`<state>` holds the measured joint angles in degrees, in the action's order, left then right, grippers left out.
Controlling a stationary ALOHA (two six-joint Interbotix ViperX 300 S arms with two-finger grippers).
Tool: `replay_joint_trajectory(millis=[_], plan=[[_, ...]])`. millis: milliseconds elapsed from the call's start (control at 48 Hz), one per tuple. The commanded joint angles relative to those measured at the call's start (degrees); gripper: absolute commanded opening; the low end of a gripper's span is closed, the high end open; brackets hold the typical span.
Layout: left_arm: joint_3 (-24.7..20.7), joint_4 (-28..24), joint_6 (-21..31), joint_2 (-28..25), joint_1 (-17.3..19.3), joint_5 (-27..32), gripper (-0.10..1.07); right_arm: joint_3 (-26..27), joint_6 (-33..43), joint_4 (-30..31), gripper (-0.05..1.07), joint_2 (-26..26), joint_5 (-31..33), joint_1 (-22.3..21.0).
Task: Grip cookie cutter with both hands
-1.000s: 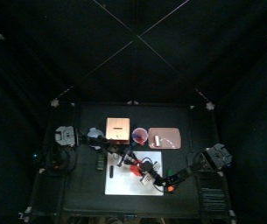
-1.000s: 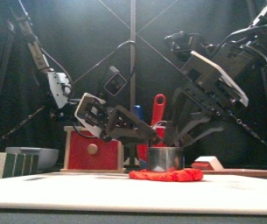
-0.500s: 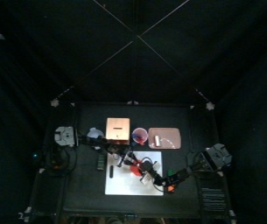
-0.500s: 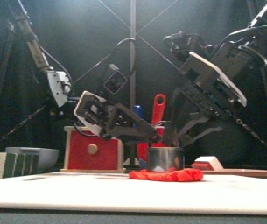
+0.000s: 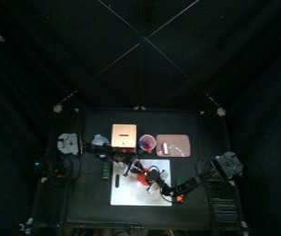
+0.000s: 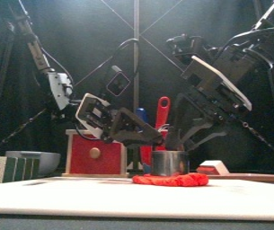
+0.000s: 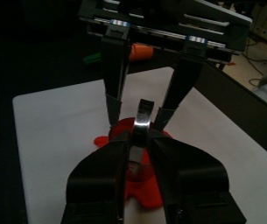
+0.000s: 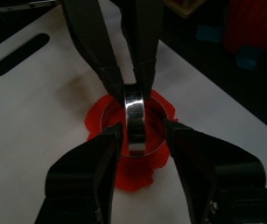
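Standing on red dough [image 6: 169, 180] on the white mat [image 7: 53, 131], the metal cookie cutter [image 8: 136, 118] looks pinched by the left fingers [image 7: 106, 175]. The right fingers [image 8: 88, 175] flank it wide, so 1 of 2 grips remains.

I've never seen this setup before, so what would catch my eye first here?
The bright red lump on the white mat at the table's front stands out most. Both grippers, left and right, meet just above it around a metal ring, the cookie cutter. Behind stand a red box and a red cup.
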<state>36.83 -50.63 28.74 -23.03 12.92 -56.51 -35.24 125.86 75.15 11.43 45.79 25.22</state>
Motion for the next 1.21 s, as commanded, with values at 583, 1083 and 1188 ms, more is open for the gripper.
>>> replay_joint_trajectory(millis=[583, 1083, 1188], plan=[[-0.3, 0.2, 0.4, -0.5, -1.0, 1.1, 0.59, 1.3, 0.2, -0.7, 0.59, 0.1, 0.2, 0.2], [0.0, 0.8, 0.6, -1.9, -1.3, 1.7, 0.59, 1.2, 0.4, -0.7, 0.59, 0.3, 0.6, 0.2], [0.3, 0.8, 0.7, -1.9, -1.4, 2.6, 0.59, 1.2, 0.4, -0.7, 0.59, 0.4, 0.6, 0.2]])
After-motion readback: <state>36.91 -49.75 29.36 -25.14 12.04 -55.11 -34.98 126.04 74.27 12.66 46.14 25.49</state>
